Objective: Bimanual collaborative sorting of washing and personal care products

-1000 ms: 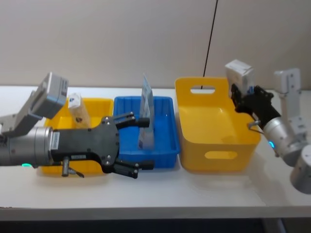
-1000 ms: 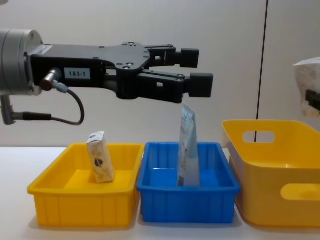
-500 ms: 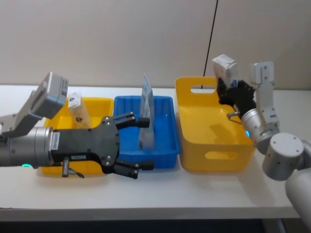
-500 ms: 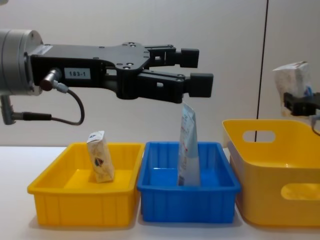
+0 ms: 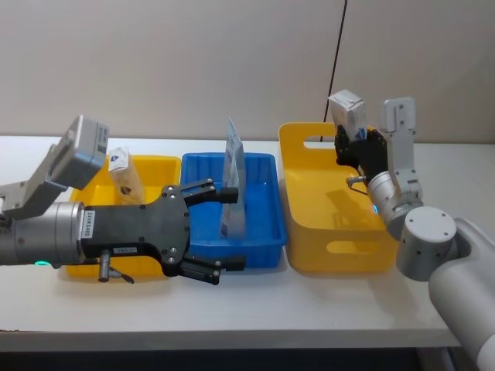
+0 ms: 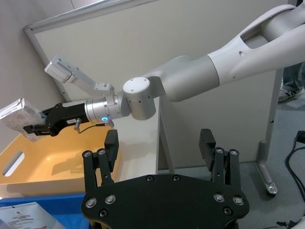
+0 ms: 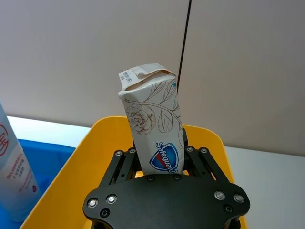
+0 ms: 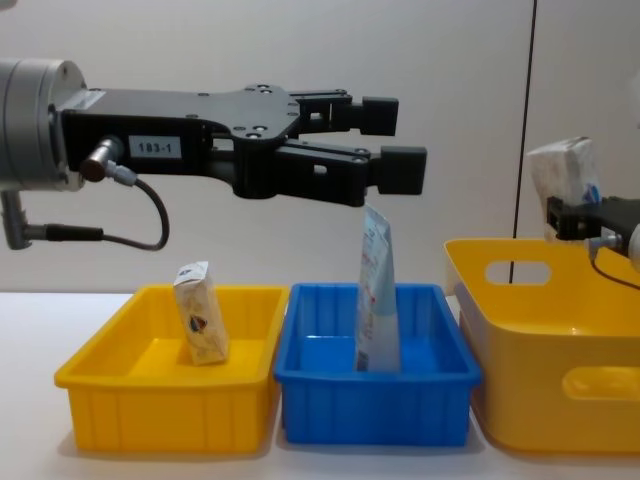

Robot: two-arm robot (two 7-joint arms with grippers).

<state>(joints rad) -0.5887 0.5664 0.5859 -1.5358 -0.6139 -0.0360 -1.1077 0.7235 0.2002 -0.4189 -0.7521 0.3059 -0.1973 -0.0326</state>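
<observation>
My right gripper (image 5: 349, 144) is shut on a cream paper-wrapped pack (image 5: 347, 114) with a rose drawing and a blue logo (image 7: 153, 130), held upright over the back rim of the yellow basket (image 5: 348, 249). From the chest view the pack (image 8: 565, 183) hangs above the basket's far wall. My left gripper (image 5: 230, 228) is open and hovers over the front of the blue tray (image 5: 263, 241), above a white-and-pale-blue tube (image 8: 376, 292) that stands in it. Another cream pack (image 8: 200, 326) stands in the yellow tray (image 8: 160, 415).
The yellow tray, blue tray and yellow basket (image 8: 540, 345) stand in a row on the white table, left to right. A dark seam (image 5: 334, 62) runs down the wall behind the basket. Bare tabletop lies in front of the containers.
My right gripper has carried the cream pack leftward, along the basket's back rim. The left arm has not moved.
</observation>
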